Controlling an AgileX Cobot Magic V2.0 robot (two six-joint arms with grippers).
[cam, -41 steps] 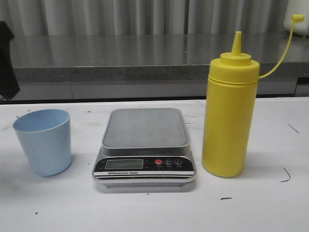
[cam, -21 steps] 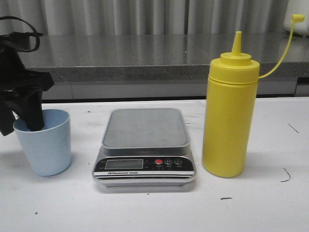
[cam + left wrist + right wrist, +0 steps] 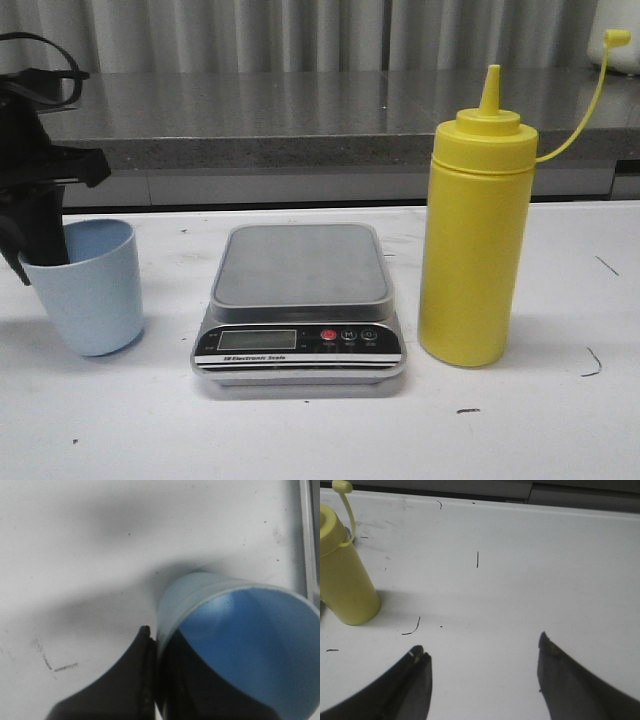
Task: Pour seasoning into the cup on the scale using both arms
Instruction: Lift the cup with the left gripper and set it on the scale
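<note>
White scuffed tabletop [image 3: 300,440], grey counter behind. My left gripper [image 3: 45,240]: pinching the blue cup's [image 3: 90,295] wall, one finger inside, seemingly tilting it. Kitchen scale [image 3: 300,305]: just rightward of that grip. My right gripper [image 3: 482,655]: spread, empty, yellow squeeze bottle [image 3: 342,575] upright to its left.

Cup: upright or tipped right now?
Tipped slightly. The cup leans with its rim off level, pinched at the wall by the left end effector.
</note>
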